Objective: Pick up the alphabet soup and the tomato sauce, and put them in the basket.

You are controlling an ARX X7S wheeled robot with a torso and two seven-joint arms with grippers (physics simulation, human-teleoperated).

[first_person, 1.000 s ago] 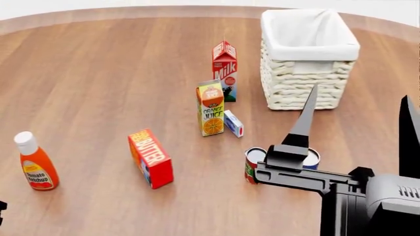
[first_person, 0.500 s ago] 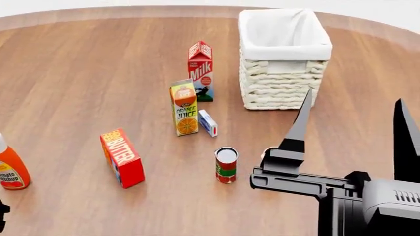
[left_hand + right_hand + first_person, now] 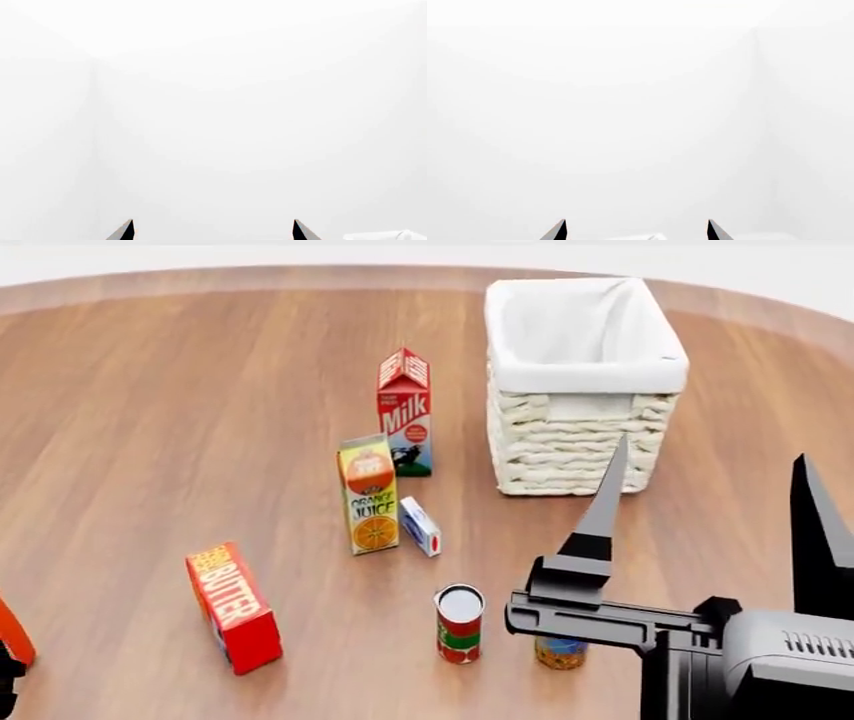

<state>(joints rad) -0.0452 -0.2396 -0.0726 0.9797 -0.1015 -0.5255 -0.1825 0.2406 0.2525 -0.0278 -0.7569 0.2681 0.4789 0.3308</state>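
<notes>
Head view: your right gripper stood wide open, empty, lower right of frame. Alphabet soup upright just beneath its left finger; tomato sauce upright beside, leftward. Basket upper right. Left gripper unseen there.

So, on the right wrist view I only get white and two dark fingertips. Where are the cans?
Observer: The head view shows both upright on the table. The tomato sauce is in the open, and the alphabet soup is partly hidden behind the right gripper.
Operator: Is that gripper holding anything?
Observer: No, its jaws are wide apart and empty.
Operator: And the basket?
Observer: The basket stands beyond the cans, with only its white liner showing inside.
</notes>
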